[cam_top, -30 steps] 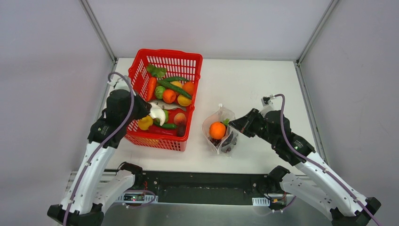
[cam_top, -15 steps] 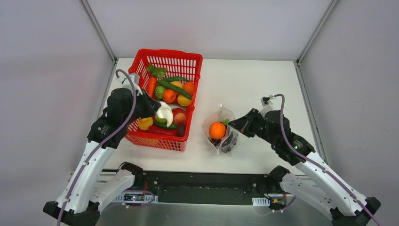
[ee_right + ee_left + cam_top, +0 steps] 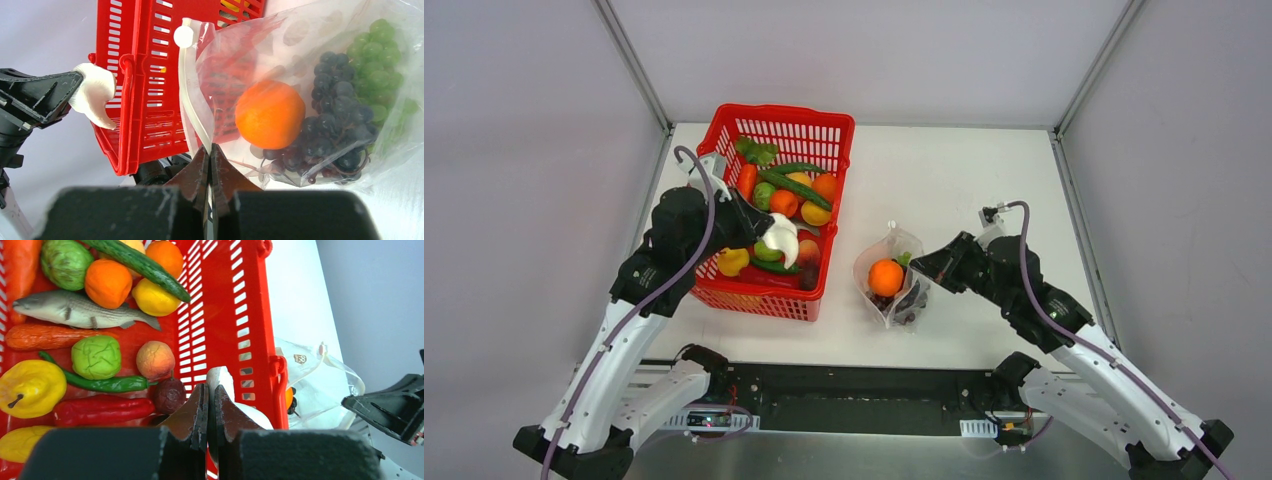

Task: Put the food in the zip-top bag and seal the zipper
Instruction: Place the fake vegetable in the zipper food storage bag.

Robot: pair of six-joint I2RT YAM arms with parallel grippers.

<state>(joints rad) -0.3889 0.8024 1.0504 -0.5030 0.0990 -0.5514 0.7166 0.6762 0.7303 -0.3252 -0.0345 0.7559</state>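
Garlic (image 3: 222, 382) hangs from the left gripper (image 3: 210, 390), whose jaws are pressed almost together on a thin edge of it, so most of the white bulb sticks out past the tips. It looks light, hard and glossy. Held by so little, I'd guess it could swivel or slip; a hold across the fat middle would be surer.

Just under those tips runs the wall of the red basket (image 3: 220, 305), and behind them, down in the basket, lie a peach (image 3: 156, 360), a fish (image 3: 80, 310) and a cucumber (image 3: 140, 265). Off to that gripper's right, past the wall, sits the bag (image 3: 320, 385).

The right gripper (image 3: 210, 150) is pinched shut on the bag's mouth edge, right at the zipper (image 3: 190, 100). Beyond its tips, inside the bag, rest an orange (image 3: 270, 114), purple grapes (image 3: 335, 125) and, farther in, green grapes (image 3: 375, 50).

The bag is thin, crinkly and floppy, and its mouth will likely sag unless a lip is held. The zipper strip looks the stiffest part to grab.

In the way are the basket wall and rim between garlic and bag, and the orange sits close inside the mouth. How wide the mouth gapes I cannot tell.
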